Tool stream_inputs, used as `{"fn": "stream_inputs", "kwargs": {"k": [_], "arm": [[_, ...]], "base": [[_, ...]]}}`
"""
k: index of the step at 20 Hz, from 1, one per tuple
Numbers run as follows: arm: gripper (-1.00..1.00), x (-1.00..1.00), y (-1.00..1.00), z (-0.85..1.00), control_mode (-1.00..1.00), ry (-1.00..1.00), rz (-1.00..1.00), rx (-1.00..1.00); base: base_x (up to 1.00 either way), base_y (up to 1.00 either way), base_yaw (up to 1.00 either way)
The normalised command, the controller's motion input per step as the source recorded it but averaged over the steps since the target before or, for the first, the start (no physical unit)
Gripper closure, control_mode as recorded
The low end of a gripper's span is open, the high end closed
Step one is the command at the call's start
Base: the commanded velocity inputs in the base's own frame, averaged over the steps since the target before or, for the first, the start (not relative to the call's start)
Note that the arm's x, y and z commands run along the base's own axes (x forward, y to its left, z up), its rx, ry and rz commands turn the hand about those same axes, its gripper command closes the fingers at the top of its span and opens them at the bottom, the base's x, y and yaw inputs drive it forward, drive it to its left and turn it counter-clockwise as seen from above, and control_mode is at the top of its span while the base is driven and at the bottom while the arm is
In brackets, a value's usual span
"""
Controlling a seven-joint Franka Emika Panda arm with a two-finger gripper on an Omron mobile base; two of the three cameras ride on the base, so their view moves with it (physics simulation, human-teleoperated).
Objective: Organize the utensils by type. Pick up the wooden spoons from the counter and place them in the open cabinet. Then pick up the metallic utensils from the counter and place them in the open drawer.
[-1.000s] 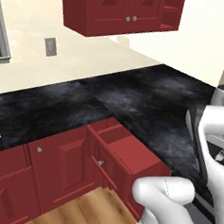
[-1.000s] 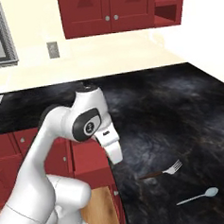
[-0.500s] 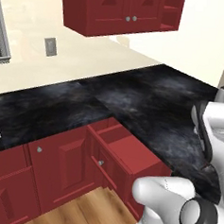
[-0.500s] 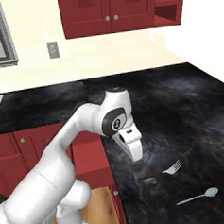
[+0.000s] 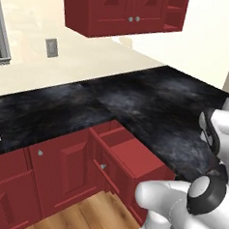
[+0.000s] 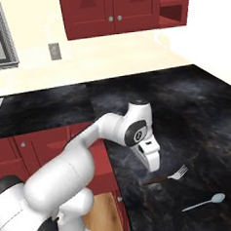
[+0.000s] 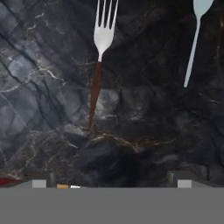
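My gripper (image 7: 109, 177) hangs over the counter (image 7: 48, 100) with its jaws spread wide and nothing between them. My finger tips (image 7: 40, 178) show low in the hand view, well apart from each other.

Taking the fork (image 7: 99, 57) as my landmark: in the hand view it lies flat on the black stone just beyond my tips, dark handle toward me, silver tines pointing away. Nothing lies between my tips and the handle. To the fork's right in that view, apart from it, lies the spoon (image 7: 194, 37), thin handle toward me, bowl cut by the top edge.

In the right base view my hand sits just left of the fork (image 6: 173, 175), and the spoon (image 6: 204, 203) lies nearer the camera than the fork, on the same stone.

Left of the fork, past the counter's edge, the drawer (image 5: 126, 148) stands pulled out. Far beyond the fork, on the cream wall (image 6: 84, 61), hangs the cabinet (image 6: 125, 11), its right end showing a shelf.
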Motion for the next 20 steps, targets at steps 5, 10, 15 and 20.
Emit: {"fn": "stream_inputs", "kwargs": {"k": [5, 10, 15, 20], "arm": [[-1.00, 0.23, -0.33, -0.40, -1.00, 0.00, -0.11, 0.00], [-1.00, 0.35, -0.33, -0.31, -1.00, 0.04, -0.02, 0.01], [-1.00, 0.20, -0.42, -0.34, -1.00, 0.01, 0.00, 0.02], [-1.00, 0.23, -0.28, -0.38, -1.00, 0.00, 0.00, 0.03]], "base": [[0.00, 0.00, 0.00], [0.00, 0.00, 0.00], [0.00, 0.00, 0.00], [0.00, 0.00, 0.00]]}}
